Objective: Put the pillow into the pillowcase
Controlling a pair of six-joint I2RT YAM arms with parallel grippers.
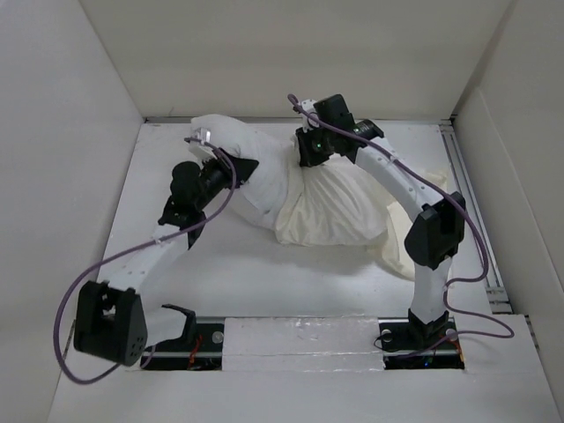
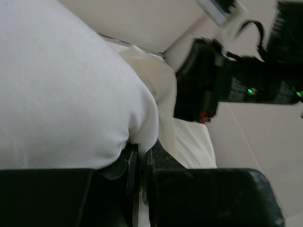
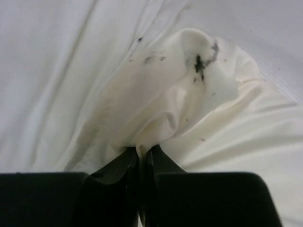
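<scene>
The white pillow lies at the back of the table, its right part inside the cream pillowcase. My left gripper is shut on the pillow's white fabric; in the left wrist view the pillow bulges above the pinching jaws, with the pillowcase behind. My right gripper is shut on the pillowcase's rim at the opening; in the right wrist view a cream fold with dark smudges rises from the closed jaws, with the white pillow at left.
White walls enclose the table on three sides. A metal rail runs along the right edge. The right arm arches over the pillowcase. Cables loop at the front left.
</scene>
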